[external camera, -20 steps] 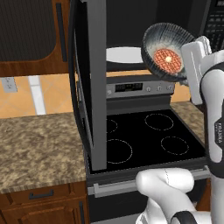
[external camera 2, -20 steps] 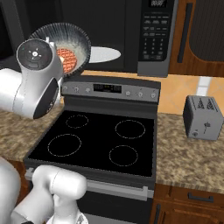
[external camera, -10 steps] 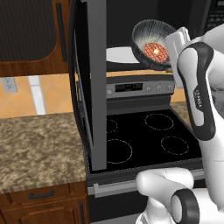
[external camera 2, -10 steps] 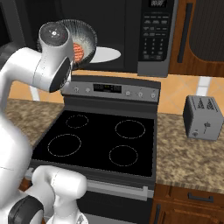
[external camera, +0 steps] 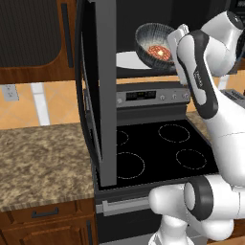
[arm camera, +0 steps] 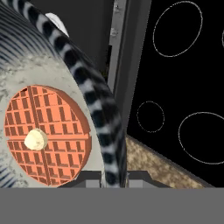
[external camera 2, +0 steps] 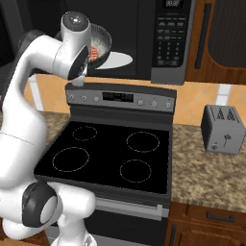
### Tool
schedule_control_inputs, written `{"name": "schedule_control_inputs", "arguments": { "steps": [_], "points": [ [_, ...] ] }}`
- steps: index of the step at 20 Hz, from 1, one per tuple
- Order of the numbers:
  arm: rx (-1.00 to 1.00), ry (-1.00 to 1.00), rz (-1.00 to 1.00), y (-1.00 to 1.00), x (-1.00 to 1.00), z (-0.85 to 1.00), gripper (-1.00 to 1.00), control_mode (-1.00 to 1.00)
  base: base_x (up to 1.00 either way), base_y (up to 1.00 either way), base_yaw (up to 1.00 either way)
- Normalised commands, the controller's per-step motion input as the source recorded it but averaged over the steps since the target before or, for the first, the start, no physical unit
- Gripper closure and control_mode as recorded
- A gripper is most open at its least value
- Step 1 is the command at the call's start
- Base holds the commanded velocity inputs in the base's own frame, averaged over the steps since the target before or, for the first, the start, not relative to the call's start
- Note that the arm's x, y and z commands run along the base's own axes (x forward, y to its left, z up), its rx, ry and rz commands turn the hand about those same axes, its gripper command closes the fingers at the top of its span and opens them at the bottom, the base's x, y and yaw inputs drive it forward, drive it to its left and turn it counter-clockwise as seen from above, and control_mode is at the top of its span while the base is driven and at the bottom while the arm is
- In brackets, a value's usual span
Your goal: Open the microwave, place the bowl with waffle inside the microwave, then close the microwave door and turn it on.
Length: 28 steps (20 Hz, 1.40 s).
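Gripper (arm camera: pixel 105 177) clamped on rim of bowl (external camera: pixel 154 48), waffle (arm camera: pixel 47 134) inside. Held at mouth of microwave (external camera 2: pixel 163 43), microwave door (external camera: pixel 98 91) swung wide.

Dark ribbed bowl (external camera: pixel 154 47) gripped at its rim, grid-textured reddish waffle (arm camera: pixel 47 134) inside; beyond, glossy dark-glass microwave door (external camera: pixel 98 91) and speckled stone counter (external camera: pixel 43 160).
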Motion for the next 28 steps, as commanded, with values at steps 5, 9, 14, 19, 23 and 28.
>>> {"name": "schedule_control_inputs", "arguments": {
  "steps": [5, 9, 14, 19, 23, 28],
  "points": [
    [0.0, 0.0, 0.05, 0.01, 0.58, -0.02, 1.0, -1.0, 0.0, 0.0, 0.0],
    [0.0, 0.0, 0.05, 0.0, 0.56, -0.29, 1.0, -1.0, 0.0, 0.0, 0.0],
    [0.0, 0.0, 0.01, 0.0, 0.51, -0.16, 1.0, -1.0, 0.0, 0.0, 0.0],
    [0.0, 0.01, 0.0, 0.0, 0.65, 0.0, 1.0, -1.0, 0.0, 0.0, 0.0],
    [0.0, 0.0, 0.0, 0.0, 0.47, -0.01, 1.0, -1.0, 0.0, 0.0, 0.0],
    [0.0, 0.0, 0.0, 0.0, 0.44, -0.01, 1.0, -1.0, 0.0, 0.0, 0.0]
  ]
}}
